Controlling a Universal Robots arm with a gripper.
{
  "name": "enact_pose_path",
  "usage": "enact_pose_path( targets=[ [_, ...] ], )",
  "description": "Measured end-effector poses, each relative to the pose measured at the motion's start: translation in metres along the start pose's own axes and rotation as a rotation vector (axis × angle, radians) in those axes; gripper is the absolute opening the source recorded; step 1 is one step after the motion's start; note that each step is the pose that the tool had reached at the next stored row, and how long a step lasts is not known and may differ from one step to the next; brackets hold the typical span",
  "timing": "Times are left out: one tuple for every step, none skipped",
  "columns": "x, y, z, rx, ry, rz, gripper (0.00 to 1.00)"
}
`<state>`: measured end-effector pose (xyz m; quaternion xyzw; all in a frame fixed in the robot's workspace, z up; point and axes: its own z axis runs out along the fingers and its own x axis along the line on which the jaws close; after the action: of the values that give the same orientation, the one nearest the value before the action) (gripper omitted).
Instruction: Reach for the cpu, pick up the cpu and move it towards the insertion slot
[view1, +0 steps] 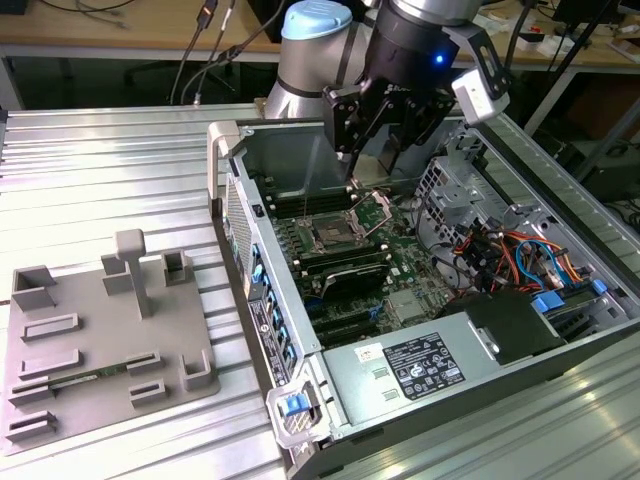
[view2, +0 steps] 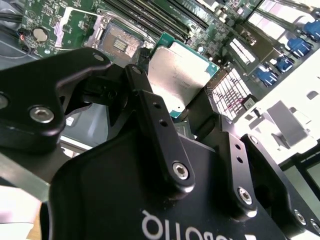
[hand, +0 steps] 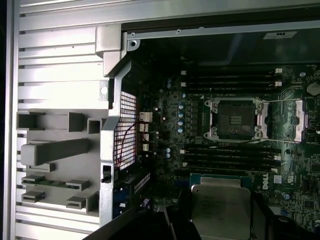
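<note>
My gripper (view1: 372, 158) hangs over the back of the open computer case, shut on the cpu. In both wrist views the cpu (view2: 181, 70) (hand: 220, 207) is a flat square chip with a silvery top, clamped between the black fingers (view2: 150, 115). The insertion slot (view1: 328, 236) is a silver-framed square socket with a dark centre on the green motherboard. It lies a short way below and ahead of the held chip. Both wrist views show the insertion slot (view2: 119, 42) (hand: 235, 119) with its frame open and nothing inside.
Long black memory slots (hand: 230, 155) flank the socket. The case's metal walls (view1: 235, 200) rise around the board; cables and drive bays (view1: 510, 255) crowd the exterior view's right. A grey plastic tray (view1: 100, 330) with raised blocks lies on the ribbed metal table (view1: 120, 180).
</note>
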<state>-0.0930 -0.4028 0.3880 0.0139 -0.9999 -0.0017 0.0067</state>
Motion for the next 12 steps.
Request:
enact_pose_path(
  targets=[
    [-0.0011, 0.0, 0.0, 0.0, 0.0, 0.0, 0.55],
    [-0.0021, 0.0, 0.0, 0.0, 0.0, 0.0, 0.55],
    [-0.004, 0.0, 0.0001, 0.0, 0.0, 0.0, 0.55],
    [-0.0051, 0.0, 0.0001, 0.0, 0.0, 0.0, 0.55],
    [-0.0061, 0.0, 0.0001, 0.0, 0.0, 0.0, 0.55],
    [-0.0076, 0.0, 0.0001, 0.0001, 0.0, 0.0, 0.55],
    [-0.0086, 0.0, 0.0001, 0.0001, 0.0, 0.0, 0.55],
    [-0.0096, 0.0, 0.0001, 0.0, 0.0, 0.0, 0.55],
    [-0.0109, 0.0, 0.0002, 0.0, 0.0001, 0.0, 0.55],
    [-0.0117, 0.0, 0.0002, 0.0, 0.0, 0.0, 0.55],
    [-0.0137, 0.0, 0.0002, 0.0, 0.0, 0.0, 0.55],
    [-0.0149, 0.0, 0.0003, 0.0, 0.0, 0.0, 0.55]
  ],
)
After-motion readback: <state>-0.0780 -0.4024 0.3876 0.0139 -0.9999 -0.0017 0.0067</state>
